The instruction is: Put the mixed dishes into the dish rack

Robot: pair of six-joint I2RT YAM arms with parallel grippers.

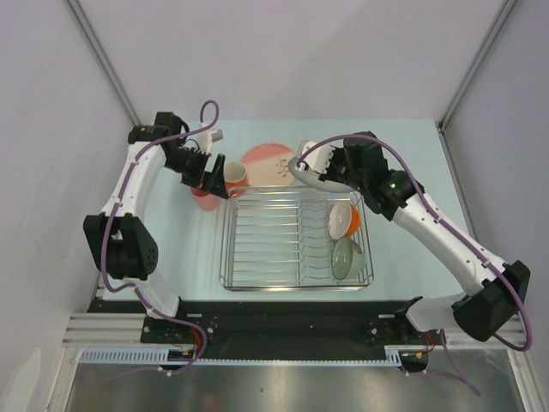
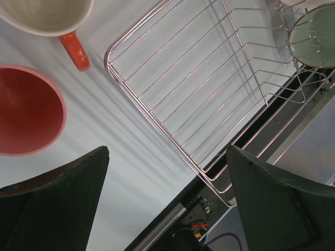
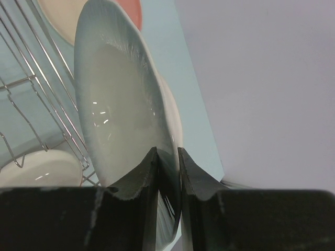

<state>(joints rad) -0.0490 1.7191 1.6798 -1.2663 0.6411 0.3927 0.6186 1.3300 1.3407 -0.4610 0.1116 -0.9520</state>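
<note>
- 1 rectangular silver wire dish rack [image 1: 266,245]
- 2 bowls: orange bowl with white inside [image 1: 345,220], pale green bowl [image 1: 347,257]
- 2 plates: round pink-and-cream plate [image 1: 268,161], white shallow plate [image 1: 298,172]
- 1 orange mug with white inside [image 1: 235,177]
- 1 pink tumbler [image 1: 201,191]
- 2 white-and-black robot arms: left arm [image 1: 129,189], right arm [image 1: 446,236]

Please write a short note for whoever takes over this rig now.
Left pincer: open, empty, near the orange mug and pink tumbler on the table.
Right pincer: shut on the rim of the white shallow plate, by the far edge of the dish rack.
Done: orange bowl and pale green bowl in the rack.
Left: held plate, mug, tumbler, pink-and-cream plate behind the rack.
</note>
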